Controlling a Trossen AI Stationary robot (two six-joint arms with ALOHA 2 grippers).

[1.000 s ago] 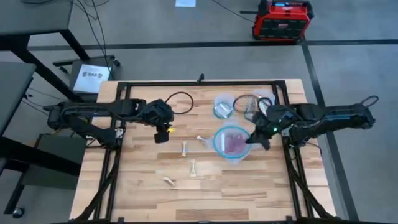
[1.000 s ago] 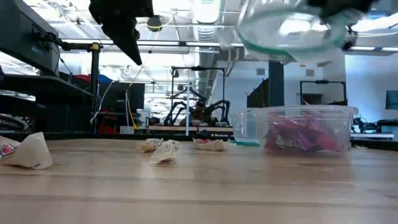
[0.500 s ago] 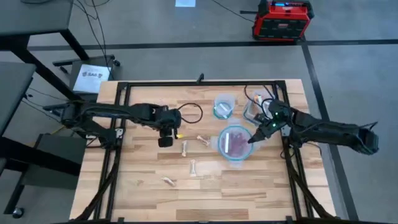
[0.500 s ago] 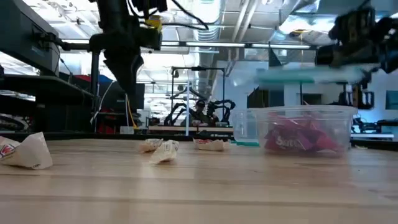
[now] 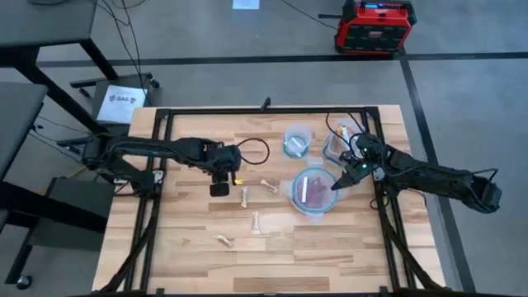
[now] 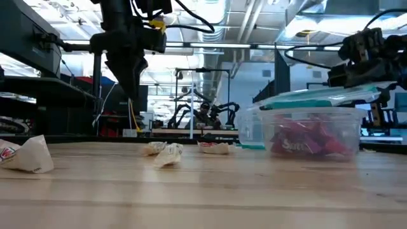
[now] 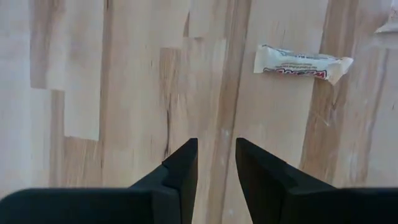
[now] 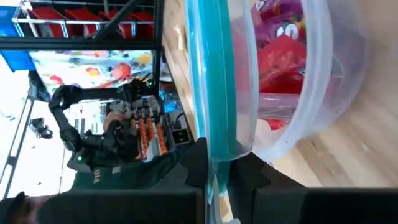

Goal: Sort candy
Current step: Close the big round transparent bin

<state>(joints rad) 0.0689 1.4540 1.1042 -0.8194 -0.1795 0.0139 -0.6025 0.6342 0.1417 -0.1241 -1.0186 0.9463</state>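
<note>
Over the candy tub [image 5: 311, 191], right hand [image 5: 339, 183] pinching blue-rimmed lid [image 6: 315, 98], left hand [image 5: 218, 188] slightly parted, empty.

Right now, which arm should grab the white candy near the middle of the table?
Probably the left. Its gripper, open, hangs beside the white candy; the right gripper holds the lid on the container.

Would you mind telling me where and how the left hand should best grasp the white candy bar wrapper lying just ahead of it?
Grip the white candy bar wrapper across its narrow middle, descending from above with the left hand; it lies flat on the table, long and thin.
</note>
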